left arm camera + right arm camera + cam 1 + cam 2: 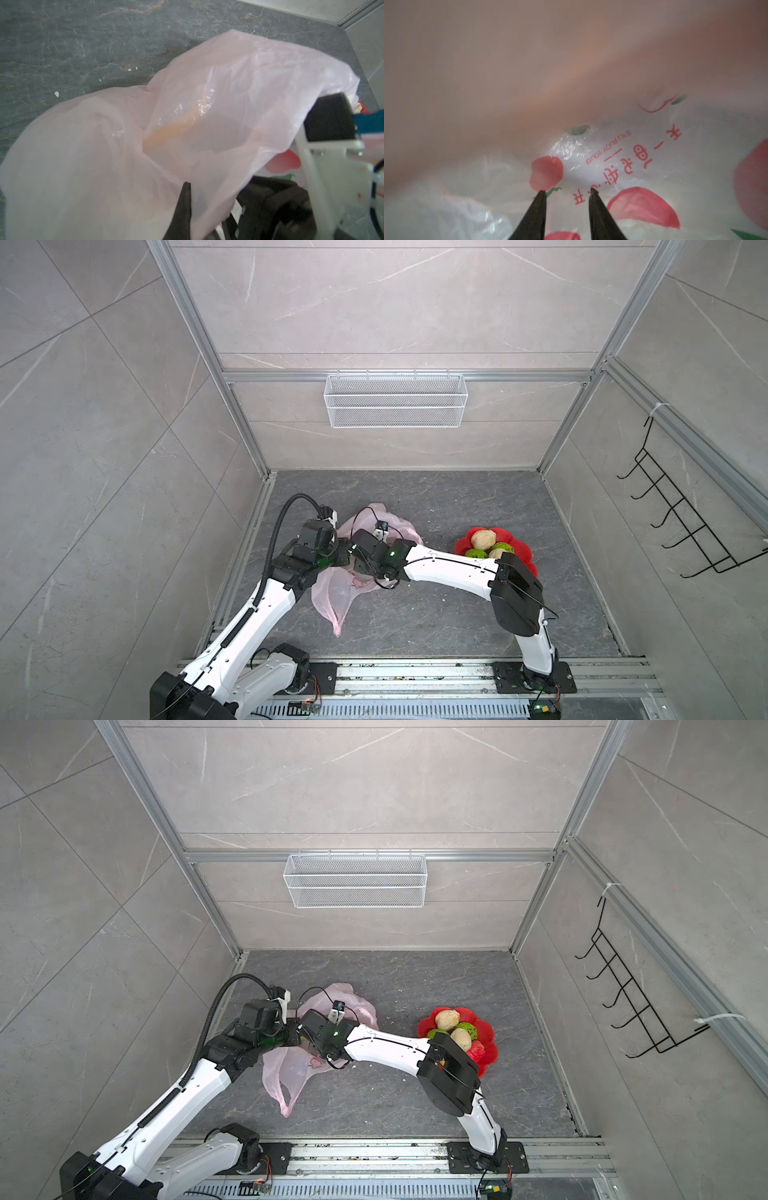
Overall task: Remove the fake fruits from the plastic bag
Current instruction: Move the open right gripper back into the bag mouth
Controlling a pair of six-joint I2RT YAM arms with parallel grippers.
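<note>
The pale-pink plastic bag [336, 597] [286, 1073] lies at the left of the dark floor, under both wrists. My left gripper [187, 185] is shut on a fold of the plastic bag [83, 145] and holds it raised. A long yellow-orange fruit [176, 128] shows through the film. My right gripper [566, 192] is open inside the plastic bag [591, 145], over its red fruit print, with nothing between its fingers. On the red plate [521, 549] lie a cream lump [484, 538], a green ball [476, 553], another green ball [466, 1029] and a small red fruit [476, 1050].
A white wire basket [395, 400] hangs on the back wall. A black hook rack [681, 522] is fixed to the right wall. Aluminium rails [415, 672] run along the front edge, where both arm bases are mounted. My right arm's elbow [517, 589] hangs over the plate's near side.
</note>
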